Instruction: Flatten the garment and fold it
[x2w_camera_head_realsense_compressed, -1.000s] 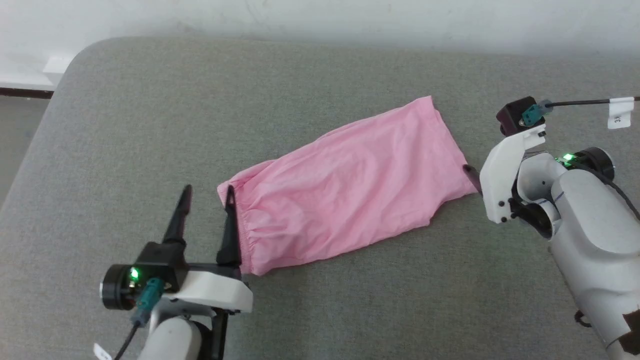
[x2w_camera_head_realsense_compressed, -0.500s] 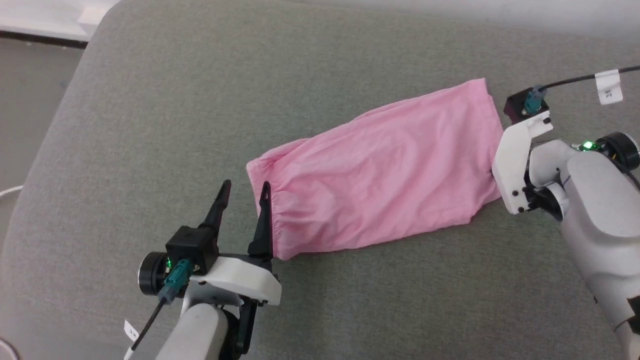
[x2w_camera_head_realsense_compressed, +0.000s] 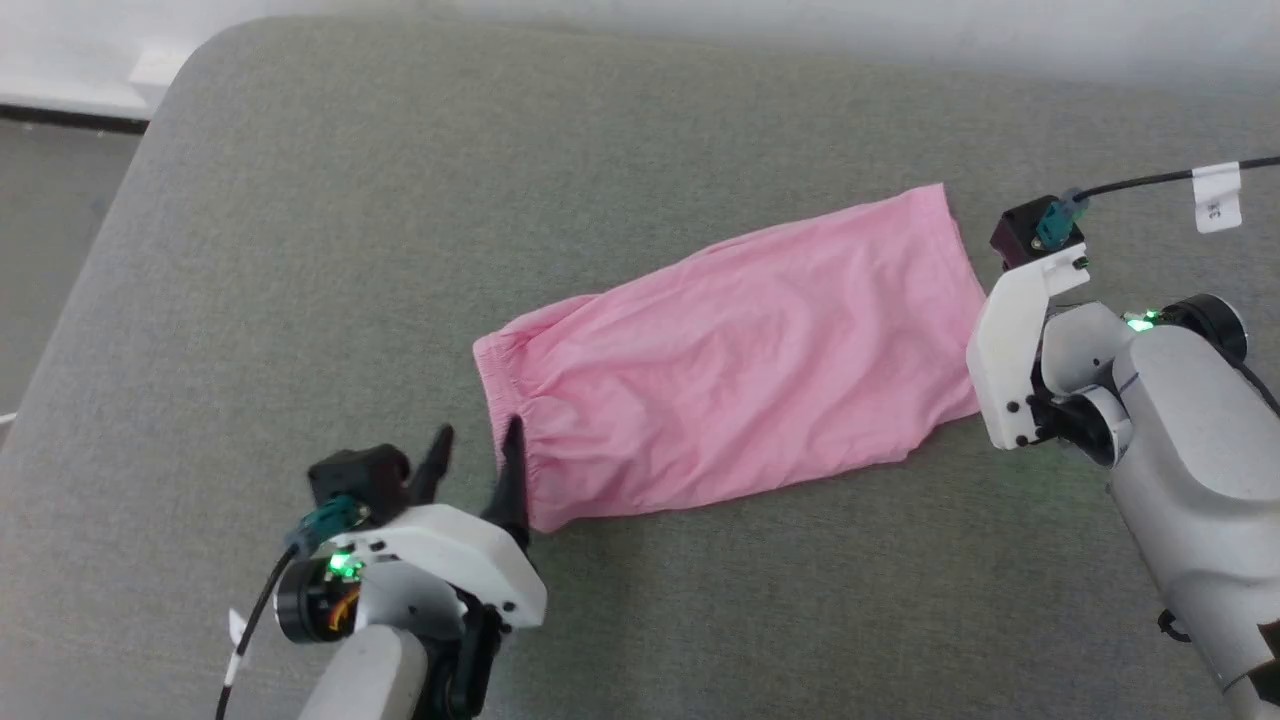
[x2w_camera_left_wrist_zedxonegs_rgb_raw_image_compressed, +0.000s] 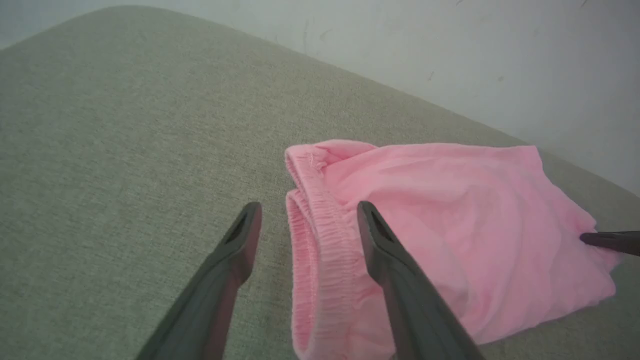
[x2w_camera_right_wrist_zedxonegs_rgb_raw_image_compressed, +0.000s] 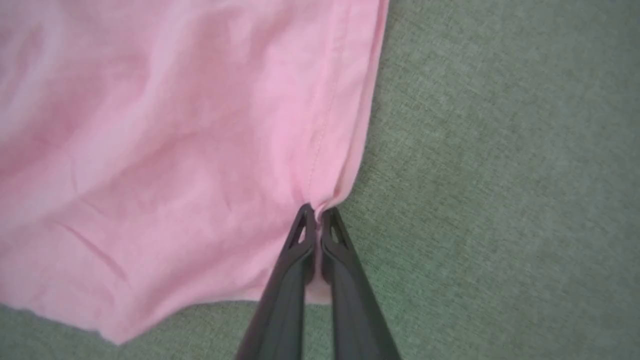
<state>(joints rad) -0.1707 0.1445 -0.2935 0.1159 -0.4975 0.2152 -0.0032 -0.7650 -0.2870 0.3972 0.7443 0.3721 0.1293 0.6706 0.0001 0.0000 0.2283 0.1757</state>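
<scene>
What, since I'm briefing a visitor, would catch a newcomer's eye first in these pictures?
The pink garment stands out, lying spread slantwise on the grey cushion. At its hem end the right gripper is pinched shut on the fabric edge. At the gathered waistband the left gripper stands open, its fingers on either side of the elastic.

A grey woven cushion (x2w_camera_head_realsense_compressed: 300, 250) has a rounded far-left corner. A pale wall (x2w_camera_left_wrist_zedxonegs_rgb_raw_image_compressed: 450, 50) runs along its far edge. Past its left edge lies grey floor (x2w_camera_head_realsense_compressed: 50, 220), under a dark skirting strip (x2w_camera_head_realsense_compressed: 70, 118).
</scene>
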